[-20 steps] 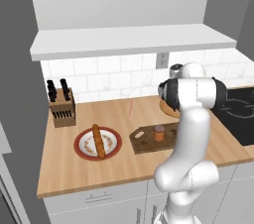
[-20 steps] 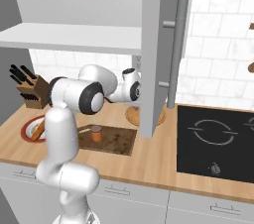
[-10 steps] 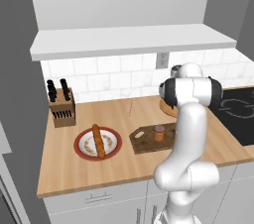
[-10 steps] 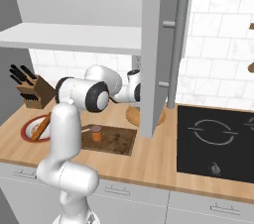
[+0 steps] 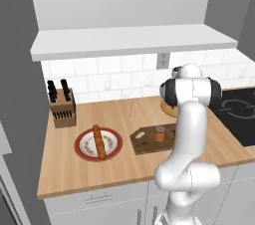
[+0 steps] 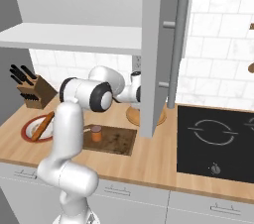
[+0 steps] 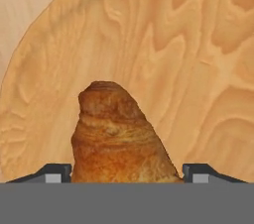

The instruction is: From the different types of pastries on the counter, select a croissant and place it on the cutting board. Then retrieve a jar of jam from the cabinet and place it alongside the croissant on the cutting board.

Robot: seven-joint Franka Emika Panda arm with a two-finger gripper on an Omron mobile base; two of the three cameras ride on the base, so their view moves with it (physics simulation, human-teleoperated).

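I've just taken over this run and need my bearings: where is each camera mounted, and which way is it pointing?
Left base view: behind the arm's left, looking forward and down at the counter; arm rises lower right.
Right base view: behind its right, same counter; arm lower left.
Hand view: on the hand, facing the croissant on the round wooden plate; fingers flank it.
Both base views share the cutting board and jar.

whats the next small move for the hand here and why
Probably finish closing the fingers on the croissant. In the hand view it sits between the two tips, on the round wooden plate, with a tip showing on each side. Whether they touch it yet I cannot tell, so grip before lifting toward the cutting board.
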